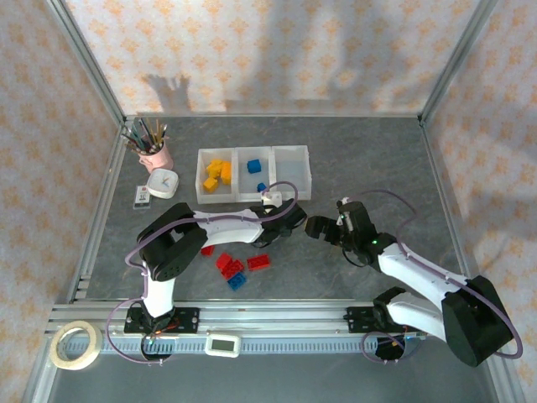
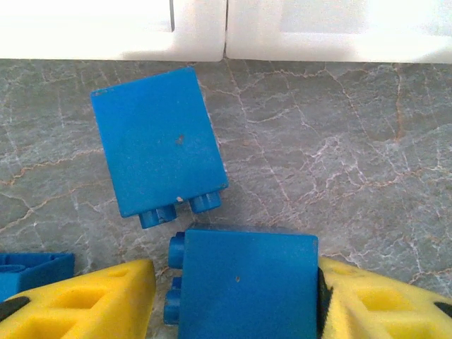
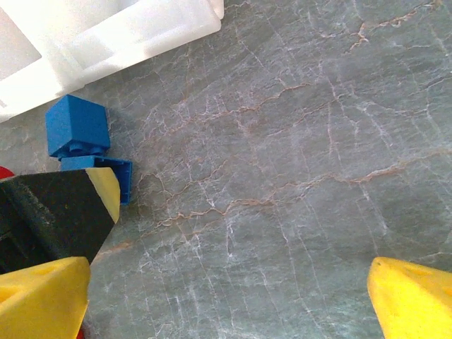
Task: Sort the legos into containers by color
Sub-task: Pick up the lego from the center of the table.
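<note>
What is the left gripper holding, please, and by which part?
A blue lego brick lies between its jaws, studded face to opposite face; whether gripped is unclear.

Bright, even light casts soft shadows on the back wall [image 1: 252,50] (wrist views slightly soft).

This is a robot test cell in a lab, dressed to look homely. Aluminium frame posts [image 1: 98,74] rise well beyond the left gripper [image 1: 294,220] and carry panels of floral wallpaper [image 1: 277,50] (a backdrop rather than room walls). Behind that gripper, both arms are bolted to a slotted metal rail [image 1: 277,317] at the table's near edge. A small digital display [image 1: 223,343] and a tape roll [image 1: 75,344] lie beside the rail. The tabletop [image 1: 377,159] beneath the gripper is a grey marble-look sheet. Off to its left stand a pink cup of pens [image 1: 157,155] and a small white clock [image 1: 162,182].
</note>
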You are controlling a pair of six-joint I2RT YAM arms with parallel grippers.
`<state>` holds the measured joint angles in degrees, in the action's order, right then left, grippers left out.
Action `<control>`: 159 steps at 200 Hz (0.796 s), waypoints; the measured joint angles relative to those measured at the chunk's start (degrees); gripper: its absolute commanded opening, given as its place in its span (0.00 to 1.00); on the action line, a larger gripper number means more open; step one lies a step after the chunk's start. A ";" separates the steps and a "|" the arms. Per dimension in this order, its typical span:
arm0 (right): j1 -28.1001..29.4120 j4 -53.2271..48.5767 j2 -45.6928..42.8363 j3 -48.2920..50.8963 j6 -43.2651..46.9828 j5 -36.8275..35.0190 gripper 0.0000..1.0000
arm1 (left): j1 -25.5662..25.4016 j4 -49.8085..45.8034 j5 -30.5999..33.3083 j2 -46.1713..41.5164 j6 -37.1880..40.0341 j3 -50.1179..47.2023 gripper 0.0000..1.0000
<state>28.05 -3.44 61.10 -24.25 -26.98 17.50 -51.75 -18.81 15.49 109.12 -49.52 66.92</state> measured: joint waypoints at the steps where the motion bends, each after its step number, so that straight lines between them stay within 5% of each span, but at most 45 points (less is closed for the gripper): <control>1: 0.00 0.00 0.00 0.00 0.00 -0.02 1.00 | 0.00 0.00 0.00 0.00 -0.02 0.00 0.62; 159: -0.15 -1.25 -0.17 -0.61 0.04 -0.11 1.00 | 0.72 1.84 -2.19 -2.97 0.07 -3.21 0.40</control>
<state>27.90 -4.69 60.93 -24.86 -26.94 17.39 -51.03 -16.97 13.30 106.15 -49.45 63.70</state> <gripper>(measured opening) 0.998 0.443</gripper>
